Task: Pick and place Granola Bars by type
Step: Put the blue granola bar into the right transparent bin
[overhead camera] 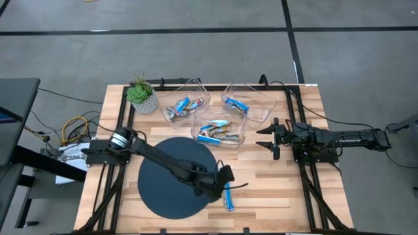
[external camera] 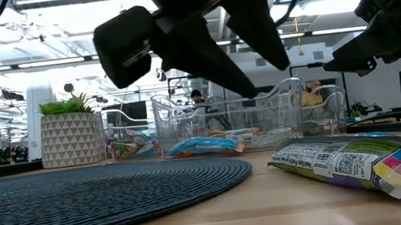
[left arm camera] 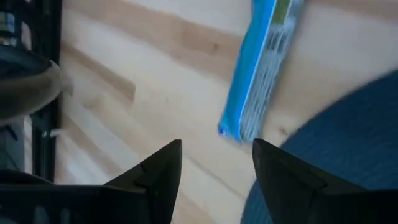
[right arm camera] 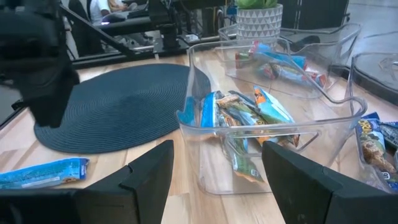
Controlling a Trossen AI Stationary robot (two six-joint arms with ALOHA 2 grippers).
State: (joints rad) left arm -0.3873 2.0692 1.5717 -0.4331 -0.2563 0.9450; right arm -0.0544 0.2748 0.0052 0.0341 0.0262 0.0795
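A blue granola bar [overhead camera: 228,198] is lying on the wood beside the round dark mat [overhead camera: 166,186]. The left gripper [overhead camera: 226,177] is being held open and empty just above it. The right gripper [overhead camera: 266,138] is waiting, parted and empty, beside the clear bins [overhead camera: 261,108] holding other bars.

Three clear plastic bins: left bin [overhead camera: 186,98], right bin [overhead camera: 255,101], front bin [overhead camera: 222,121]; one round dark mat [overhead camera: 170,176]; one potted plant [overhead camera: 141,95]; two arms. Granola bars: one loose bar [overhead camera: 228,198] on the table beside the mat, roughly three in the left bin, one or two in the right, about four or five in the front bin, overlapping so exact count unclear. Two grippers, left gripper [overhead camera: 225,177] and right gripper [overhead camera: 266,140].
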